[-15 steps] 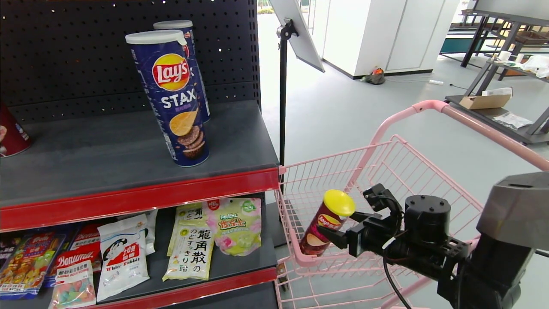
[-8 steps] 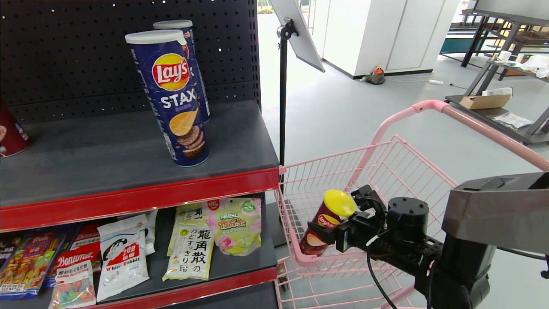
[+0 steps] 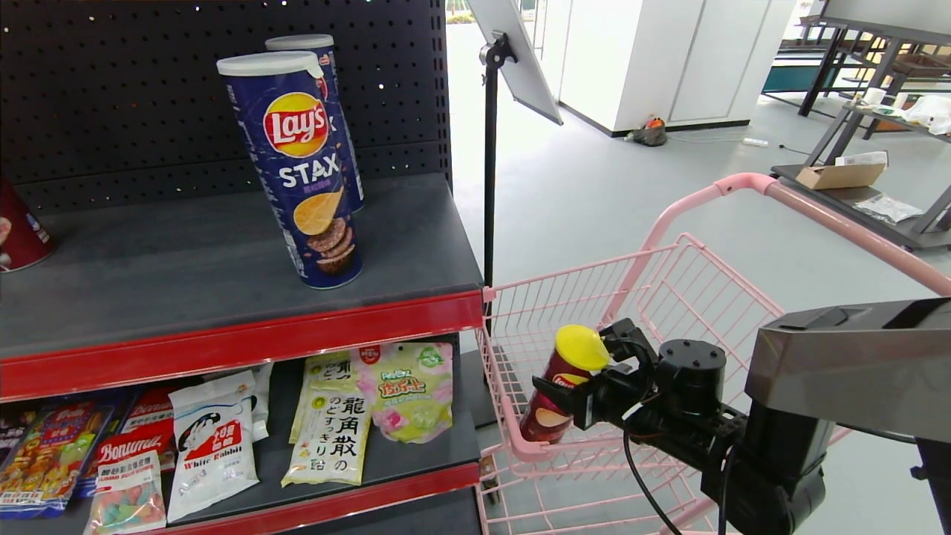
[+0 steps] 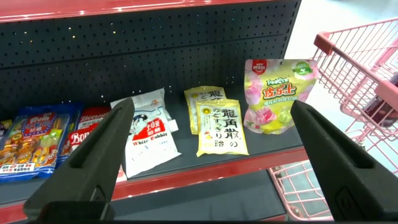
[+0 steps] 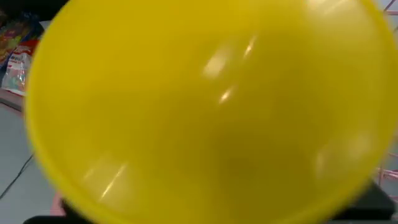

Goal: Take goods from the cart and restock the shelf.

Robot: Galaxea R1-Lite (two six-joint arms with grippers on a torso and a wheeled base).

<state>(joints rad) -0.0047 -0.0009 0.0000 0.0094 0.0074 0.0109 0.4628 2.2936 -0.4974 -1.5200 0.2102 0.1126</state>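
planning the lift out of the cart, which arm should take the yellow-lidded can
Right. Its end effector grips the red can in the cart; the left end effector is open, facing the lower shelf.

Right pincer (image 3: pixel 576 365) black; round black joint cap (image 3: pixel 691 365); grey boxy link (image 3: pixel 847 364); cable (image 3: pixel 637 475) dangling

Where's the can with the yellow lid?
In the head view, the can leans in the corner of the pink cart nearest the shelf, with the right gripper at it.
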